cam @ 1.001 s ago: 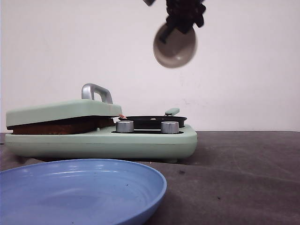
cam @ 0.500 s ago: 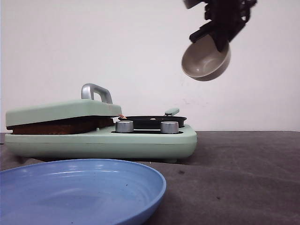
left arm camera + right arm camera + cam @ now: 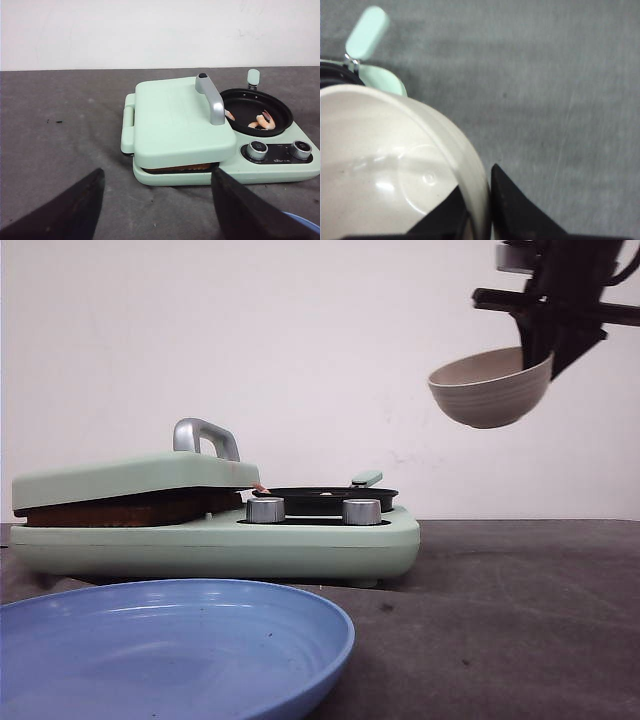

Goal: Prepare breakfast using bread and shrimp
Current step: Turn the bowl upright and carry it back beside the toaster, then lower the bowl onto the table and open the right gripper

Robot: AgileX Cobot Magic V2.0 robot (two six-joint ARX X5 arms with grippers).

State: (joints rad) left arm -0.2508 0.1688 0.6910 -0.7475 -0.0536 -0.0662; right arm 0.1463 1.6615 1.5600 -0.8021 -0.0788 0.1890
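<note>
The bread (image 3: 185, 168) lies pressed under the shut green lid (image 3: 175, 120) of the breakfast maker (image 3: 215, 530); only its brown crust edge shows, also in the front view (image 3: 120, 510). Pinkish shrimp (image 3: 263, 121) lie in the black pan (image 3: 255, 105) on the maker's right side. My right gripper (image 3: 479, 200) is shut on the rim of the empty beige ribbed bowl (image 3: 490, 390), held upright high above the table, right of the maker; the bowl also shows in the right wrist view (image 3: 395, 170). My left gripper (image 3: 155, 200) is open and empty, above the table in front of the maker.
A blue plate (image 3: 170, 645) sits at the front left of the dark table (image 3: 520, 620). The maker has two silver knobs (image 3: 315, 510), and a small green pan handle (image 3: 367, 27) sticks out behind the pan. A white wall stands behind.
My right gripper has carried the bowl from above the pan to the right and turned it from tipped over to upright. The left arm and the maker have not moved.
</note>
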